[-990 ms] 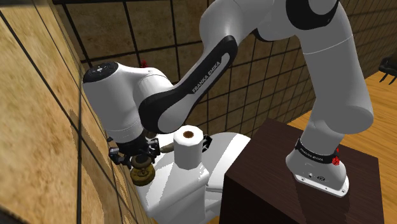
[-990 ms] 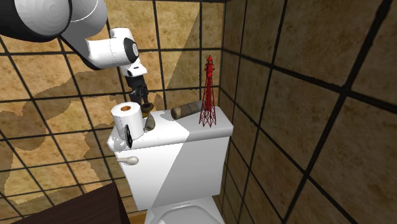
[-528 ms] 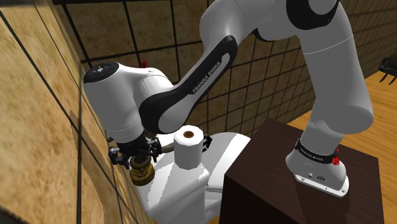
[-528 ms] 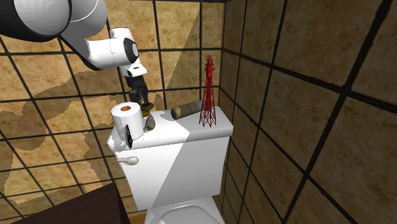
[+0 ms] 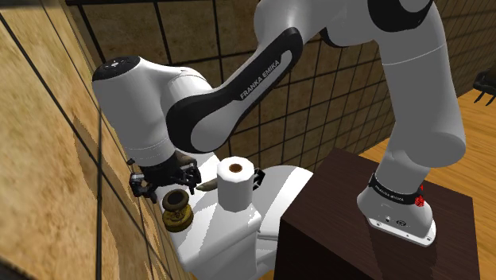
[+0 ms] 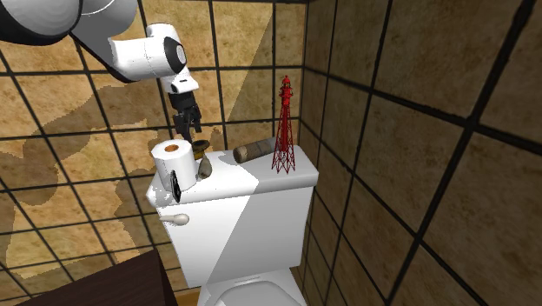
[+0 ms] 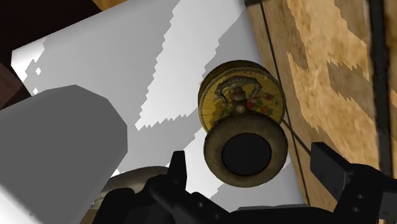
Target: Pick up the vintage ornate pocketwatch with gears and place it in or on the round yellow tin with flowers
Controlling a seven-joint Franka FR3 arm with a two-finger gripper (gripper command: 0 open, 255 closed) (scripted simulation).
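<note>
Round brownish pocketwatch with a dark centre (image 7: 245,153) lies flat, overlapping the near rim of the round yellow flowered tin (image 7: 242,95). It seems to rest on the tin, by the wall-side edge of the white toilet tank lid (image 7: 191,57). The black gripper (image 7: 249,159) hangs directly above, fingers wide apart, gripping nothing. The watch is centred between them, untouched. White toilet roll (image 7: 57,146) stands just beside. Placement looks done, so the next move is likely straight up.
</note>
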